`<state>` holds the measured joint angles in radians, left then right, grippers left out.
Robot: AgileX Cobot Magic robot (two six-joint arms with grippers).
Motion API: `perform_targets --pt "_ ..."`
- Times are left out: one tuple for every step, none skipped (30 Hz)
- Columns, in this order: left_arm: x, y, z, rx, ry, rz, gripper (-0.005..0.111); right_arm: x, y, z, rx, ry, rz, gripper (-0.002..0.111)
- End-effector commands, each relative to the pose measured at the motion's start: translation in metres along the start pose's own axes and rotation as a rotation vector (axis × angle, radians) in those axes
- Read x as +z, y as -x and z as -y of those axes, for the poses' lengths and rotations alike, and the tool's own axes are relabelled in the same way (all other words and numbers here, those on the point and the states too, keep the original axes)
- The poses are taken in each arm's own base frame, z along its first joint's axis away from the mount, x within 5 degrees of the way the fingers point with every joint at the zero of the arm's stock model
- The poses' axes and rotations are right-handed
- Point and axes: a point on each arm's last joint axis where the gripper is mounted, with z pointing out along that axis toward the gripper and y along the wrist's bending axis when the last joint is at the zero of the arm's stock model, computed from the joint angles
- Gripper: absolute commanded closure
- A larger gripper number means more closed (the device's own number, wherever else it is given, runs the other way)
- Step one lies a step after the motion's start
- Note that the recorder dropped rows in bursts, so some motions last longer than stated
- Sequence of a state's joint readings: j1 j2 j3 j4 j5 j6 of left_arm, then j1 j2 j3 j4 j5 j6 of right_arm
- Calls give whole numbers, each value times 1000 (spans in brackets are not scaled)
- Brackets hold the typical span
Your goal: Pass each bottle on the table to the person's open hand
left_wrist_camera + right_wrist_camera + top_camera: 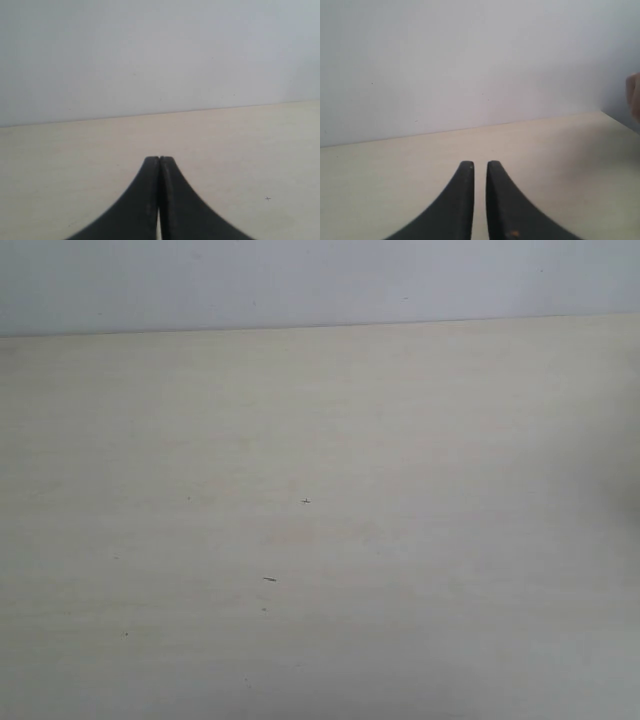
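The bench (400,540) fills the exterior view from its lower edge up to a straight far rim near the top. It is a wide, flat slab of pale cream with faint wood grain running across it, matte and smooth. A tiny dark cross-shaped speck (306,501) sits near the middle of the frame, and a short dark dash (269,579) lies below it, slightly to the left. Above the rim stands a plain pale grey wall (300,280).

No bottle is in view in any of the three pictures, so nothing lies between or beside either pincer.

The left pincer (159,160) is clenched on nothing: its two black, curved fingers meet tip to tip, a hairline seam between them. They hang over bare bench with the wall beyond.

The right pincer (480,164) stands slightly released, with a narrow slit of cream bench showing between its fingers (462,200) and nothing gripped. These are the same dull black, horn-shaped and tapering to blunt tips.

At the very edge of the right wrist view, well apart from the pincer, a sliver of bare skin (634,97) shows against the wall (perhaps the edge of a hand; too little shows to tell).
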<state>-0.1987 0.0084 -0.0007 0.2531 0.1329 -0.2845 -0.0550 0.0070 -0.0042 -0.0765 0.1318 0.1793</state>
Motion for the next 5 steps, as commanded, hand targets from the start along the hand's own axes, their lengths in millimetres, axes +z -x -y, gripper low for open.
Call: perform_targets --pt "0 0 0 -9 1 0 107 0 -1 0 5 -5 5 97" --pt "0 0 0 -9 1 0 107 0 -1 0 5 -5 5 97" --pt "0 0 0 -9 1 0 107 0 -1 0 5 -5 5 97" --pt "0 0 0 -9 1 0 107 0 -1 0 5 -5 5 97" --pt "0 0 0 -9 1 0 107 0 -1 0 5 -5 5 97"
